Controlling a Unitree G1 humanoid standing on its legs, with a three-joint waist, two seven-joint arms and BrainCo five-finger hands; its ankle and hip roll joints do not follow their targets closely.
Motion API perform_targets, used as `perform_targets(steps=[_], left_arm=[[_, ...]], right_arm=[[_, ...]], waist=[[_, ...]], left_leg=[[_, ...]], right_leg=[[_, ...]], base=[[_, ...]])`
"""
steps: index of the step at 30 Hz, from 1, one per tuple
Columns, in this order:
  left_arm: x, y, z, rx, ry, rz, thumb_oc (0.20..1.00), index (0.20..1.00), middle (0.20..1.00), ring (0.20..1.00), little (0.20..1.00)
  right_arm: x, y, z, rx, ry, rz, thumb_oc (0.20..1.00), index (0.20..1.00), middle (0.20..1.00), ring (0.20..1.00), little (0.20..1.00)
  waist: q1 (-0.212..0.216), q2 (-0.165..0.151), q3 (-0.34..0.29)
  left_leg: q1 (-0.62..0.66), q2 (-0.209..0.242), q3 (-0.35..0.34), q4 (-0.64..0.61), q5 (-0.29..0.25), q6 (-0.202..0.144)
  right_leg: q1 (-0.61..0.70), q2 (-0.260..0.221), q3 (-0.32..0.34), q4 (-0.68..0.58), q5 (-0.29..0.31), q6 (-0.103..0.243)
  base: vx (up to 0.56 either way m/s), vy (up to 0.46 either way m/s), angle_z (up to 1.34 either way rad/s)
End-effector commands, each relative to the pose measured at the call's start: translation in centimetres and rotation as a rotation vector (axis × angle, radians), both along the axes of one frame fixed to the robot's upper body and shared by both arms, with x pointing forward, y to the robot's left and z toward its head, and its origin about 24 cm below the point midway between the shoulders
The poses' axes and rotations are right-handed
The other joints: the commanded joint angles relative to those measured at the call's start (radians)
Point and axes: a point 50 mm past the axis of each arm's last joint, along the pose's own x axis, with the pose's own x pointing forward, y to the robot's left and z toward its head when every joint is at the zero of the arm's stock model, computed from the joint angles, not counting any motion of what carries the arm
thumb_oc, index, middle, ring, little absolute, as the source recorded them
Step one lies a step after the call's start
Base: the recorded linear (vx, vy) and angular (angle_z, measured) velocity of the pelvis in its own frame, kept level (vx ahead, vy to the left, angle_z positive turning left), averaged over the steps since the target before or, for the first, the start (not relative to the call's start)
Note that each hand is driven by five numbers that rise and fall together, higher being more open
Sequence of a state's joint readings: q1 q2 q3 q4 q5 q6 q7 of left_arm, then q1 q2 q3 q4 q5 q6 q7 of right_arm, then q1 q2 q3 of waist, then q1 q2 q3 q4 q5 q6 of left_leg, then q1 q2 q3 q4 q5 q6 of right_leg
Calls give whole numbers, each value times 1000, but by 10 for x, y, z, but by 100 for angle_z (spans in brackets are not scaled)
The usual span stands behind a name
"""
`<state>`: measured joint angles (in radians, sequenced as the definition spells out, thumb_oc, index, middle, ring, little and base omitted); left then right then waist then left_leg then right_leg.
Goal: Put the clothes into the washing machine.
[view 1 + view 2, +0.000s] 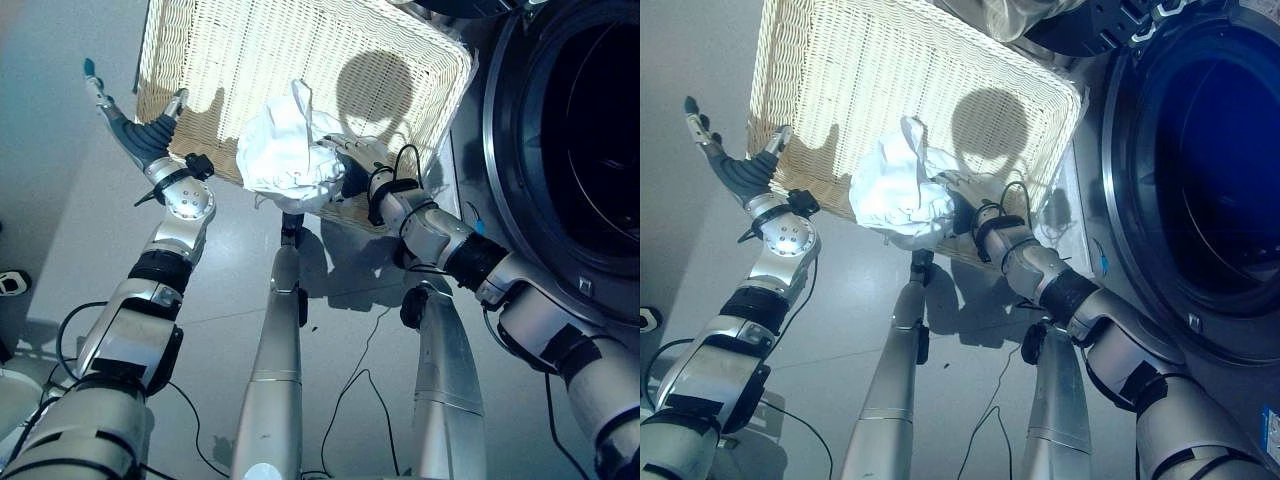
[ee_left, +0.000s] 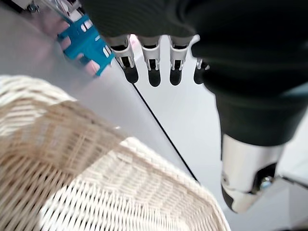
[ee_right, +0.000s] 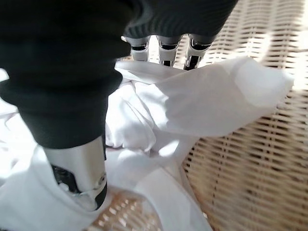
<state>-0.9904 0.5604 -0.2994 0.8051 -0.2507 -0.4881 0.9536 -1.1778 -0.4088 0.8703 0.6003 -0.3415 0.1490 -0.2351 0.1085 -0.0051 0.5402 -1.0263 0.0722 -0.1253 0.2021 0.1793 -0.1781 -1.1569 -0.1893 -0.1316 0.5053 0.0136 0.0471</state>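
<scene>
Your right robot hand (image 1: 352, 152) is open over the white clothes (image 1: 285, 150), bunched at the wicker basket's (image 1: 240, 50) near rim beside the washing machine (image 1: 570, 140); your left robot hand (image 1: 135, 125) is hovering spread wide.

White cloth on cream wicker, beside a dark drum.

The bunched garment (image 1: 285, 150) under my right hand (image 1: 350, 152) is plain white. The wicker basket (image 1: 260, 50) is pale cream, woven in fine ribs. The washing machine (image 1: 560, 130) has a grey rim around a near-black opening. My left hand (image 1: 140, 130) has silver fingers with dark tips over a grey floor (image 1: 60, 200).
</scene>
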Motion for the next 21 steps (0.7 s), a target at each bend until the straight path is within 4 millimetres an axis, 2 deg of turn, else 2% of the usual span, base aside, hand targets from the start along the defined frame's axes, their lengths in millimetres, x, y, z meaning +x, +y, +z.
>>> perform_targets(steps=[1, 10, 17, 20, 21], left_arm=[[2, -11, 10, -58, -71, -47, 1000, 1000, 1000, 1000, 1000], [1, -33, 10, -51, -98, -120, 1000, 1000, 1000, 1000, 1000], [0, -34, 12, -53, -109, -129, 1000, 1000, 1000, 1000, 1000], [0, -35, 8, -53, -105, -131, 1000, 1000, 1000, 1000, 1000], [-1, -35, 8, -53, -108, -132, 1000, 1000, 1000, 1000, 1000]], right_arm=[[-5, 16, 2, 47, -70, 68, 1000, 1000, 1000, 1000, 1000], [-4, 29, 4, 99, -83, 74, 1000, 1000, 1000, 1000, 1000], [-7, 40, 3, 50, -60, 131, 1000, 1000, 1000, 1000, 1000], [-9, 43, -5, 4, -29, 156, 1000, 1000, 1000, 1000, 1000], [-9, 45, -8, -26, -16, 161, 944, 944, 944, 944, 944]], waist=[[-11, 82, -20], [14, 115, -20], [25, 122, -20], [28, 124, -20], [29, 125, -20]], left_leg=[[-59, -110, 37, 93, -34, 89], [-56, -123, 31, 97, -38, 97], [-60, -128, 26, 95, -30, 101], [-48, -127, 25, 96, -36, 102], [-47, -127, 25, 96, -36, 102]], right_leg=[[38, 50, -24, -116, 93, 81], [35, 41, -21, -103, 90, 81], [32, 36, -28, -109, 102, 80], [40, 34, -28, -103, 96, 82], [40, 33, -28, -103, 96, 82]], base=[[1, 22, 6], [3, 6, 1], [6, 3, 4], [0, 0, 0], [0, 0, 0]])
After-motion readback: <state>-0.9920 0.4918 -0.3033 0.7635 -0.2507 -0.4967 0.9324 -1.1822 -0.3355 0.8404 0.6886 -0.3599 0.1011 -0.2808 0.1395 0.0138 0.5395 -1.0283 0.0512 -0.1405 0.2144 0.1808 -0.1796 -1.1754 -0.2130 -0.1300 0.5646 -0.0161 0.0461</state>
